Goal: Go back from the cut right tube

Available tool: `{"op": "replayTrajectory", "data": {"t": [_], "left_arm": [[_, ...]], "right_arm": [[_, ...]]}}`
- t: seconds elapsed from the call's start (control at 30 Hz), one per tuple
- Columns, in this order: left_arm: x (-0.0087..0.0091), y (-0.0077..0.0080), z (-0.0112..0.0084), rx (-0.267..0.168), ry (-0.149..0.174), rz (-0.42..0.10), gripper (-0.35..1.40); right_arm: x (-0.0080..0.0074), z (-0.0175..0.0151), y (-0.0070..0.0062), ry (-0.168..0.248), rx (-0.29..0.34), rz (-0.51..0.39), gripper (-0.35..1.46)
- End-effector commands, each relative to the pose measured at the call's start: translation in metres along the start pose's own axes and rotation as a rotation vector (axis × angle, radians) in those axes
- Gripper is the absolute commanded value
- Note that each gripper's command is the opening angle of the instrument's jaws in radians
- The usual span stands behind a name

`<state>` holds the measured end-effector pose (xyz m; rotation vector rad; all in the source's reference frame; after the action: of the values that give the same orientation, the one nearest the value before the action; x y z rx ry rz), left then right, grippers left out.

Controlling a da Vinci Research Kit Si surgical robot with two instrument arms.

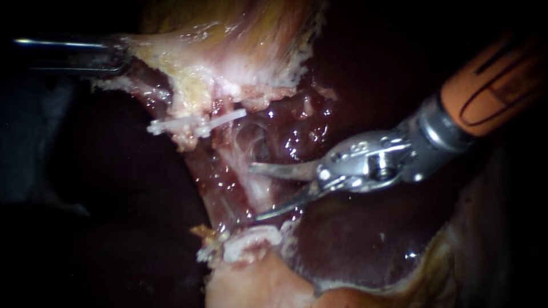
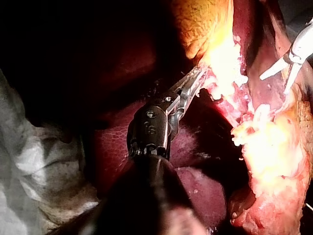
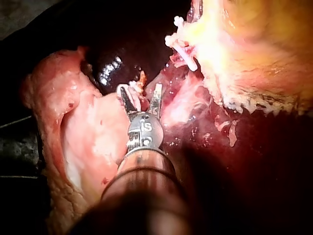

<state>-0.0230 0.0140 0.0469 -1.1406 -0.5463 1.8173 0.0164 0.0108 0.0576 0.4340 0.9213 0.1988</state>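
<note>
Right instrument (image 1: 255, 193): open, tips at the tube (image 1: 231, 165) between far clip (image 1: 197, 124) and near clip (image 1: 251, 240). Left instrument (image 2: 198, 74): clamped on gallbladder (image 1: 228, 34) edge, far left.

Right instrument (image 1: 254, 192): clip (image 1: 197, 124) ahead, liver (image 1: 354, 239) beneath, yellow tissue upper right.

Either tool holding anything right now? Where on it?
Left tool grips the pale tissue at its edge. Right tool is open, holding nothing.
</note>
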Motion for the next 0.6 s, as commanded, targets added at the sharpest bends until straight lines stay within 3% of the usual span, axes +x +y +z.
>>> {"op": "replayTrajectory", "data": {"t": [0.03,0.23,0.4,0.6], "left_arm": [[0.0,0.0,0.0,0.001,0.001,0.0,-0.35],[0.0,0.0,0.0,0.001,0.001,0.0,-0.35],[0.0,0.0,0.0,0.004,0.002,0.0,-0.35],[0.0001,0.0,0.0003,0.005,0.002,0.0,-0.35]], "right_arm": [[-0.0001,-0.0008,0.0001,-0.004,-0.007,-0.01,1.43],[-0.001,-0.0047,-0.0003,-0.023,-0.053,-0.037,1.43],[-0.0015,-0.0059,-0.0007,-0.063,-0.095,-0.043,1.43],[-0.0017,-0.0066,-0.0008,-0.075,-0.13,-0.051,1.43]]}}
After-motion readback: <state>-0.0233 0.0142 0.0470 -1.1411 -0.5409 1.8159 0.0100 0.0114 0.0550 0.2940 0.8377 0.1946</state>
